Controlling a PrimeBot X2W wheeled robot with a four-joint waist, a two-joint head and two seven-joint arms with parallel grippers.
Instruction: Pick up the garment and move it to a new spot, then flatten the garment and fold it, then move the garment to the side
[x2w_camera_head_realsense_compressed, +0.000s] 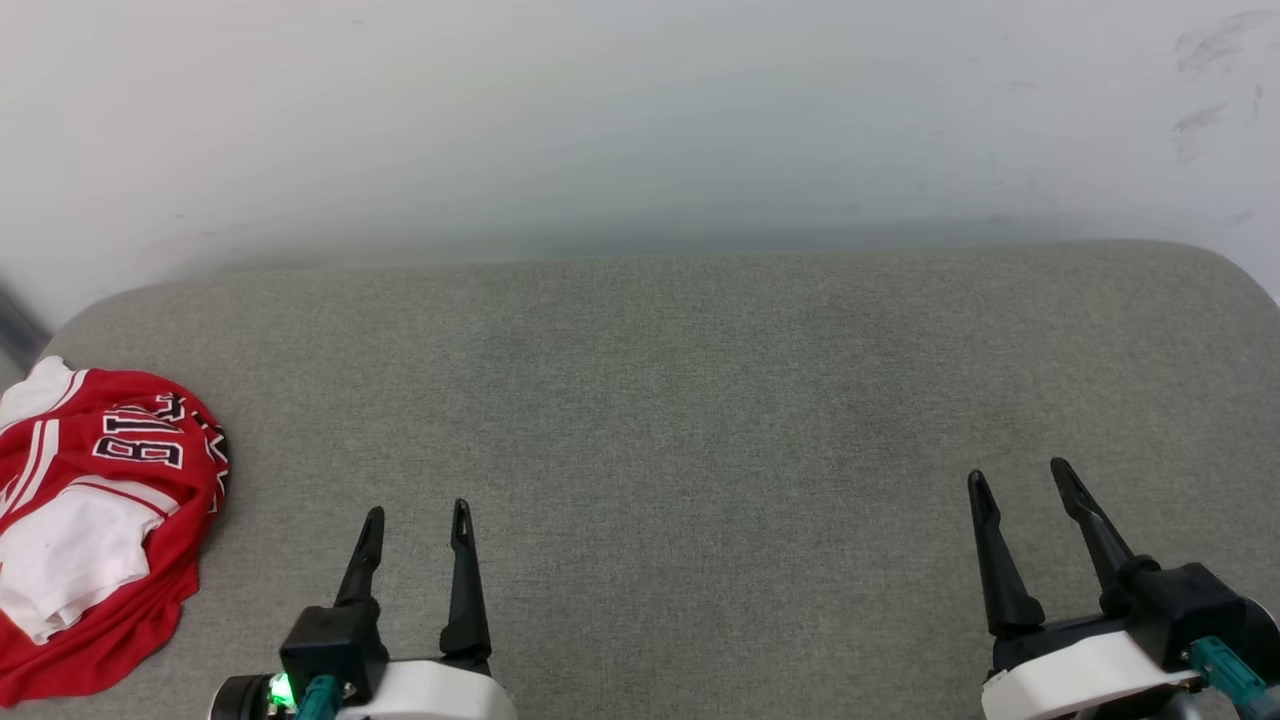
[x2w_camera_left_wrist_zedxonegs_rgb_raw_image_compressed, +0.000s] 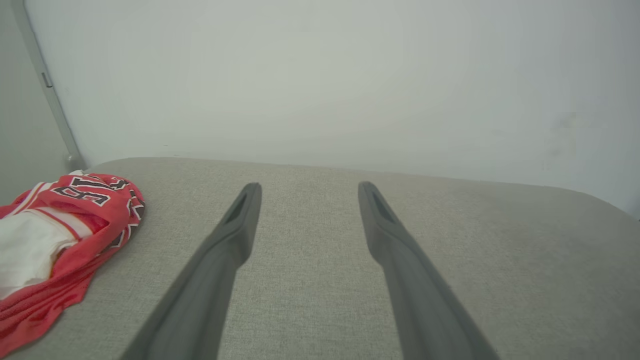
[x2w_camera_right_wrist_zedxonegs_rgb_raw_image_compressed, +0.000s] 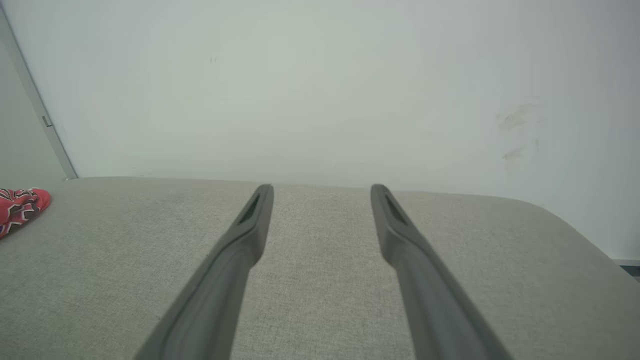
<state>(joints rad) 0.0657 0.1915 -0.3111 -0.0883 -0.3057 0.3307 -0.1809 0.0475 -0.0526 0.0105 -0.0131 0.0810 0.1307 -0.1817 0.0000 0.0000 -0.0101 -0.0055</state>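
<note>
shirt (x2w_camera_head_realsense_compressed: 100, 520): lay bunched at cushion (x2w_camera_head_realsense_compressed: 700, 400) left edge | left gripper (x2w_camera_head_realsense_compressed: 417, 525): spread wide, held nothing, near shirt | right gripper (x2w_camera_head_realsense_compressed: 1020, 480): spread wide, held nothing, well apart

Bright, soft, even light; faint shadow at the far wall (x2w_camera_head_realsense_compressed: 640, 120) base; hazy wrist views pale the garment (x2w_camera_left_wrist_zedxonegs_rgb_raw_image_compressed: 107, 215).

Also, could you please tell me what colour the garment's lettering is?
Black with white outlines on the red garment; head view shows it best.
</note>
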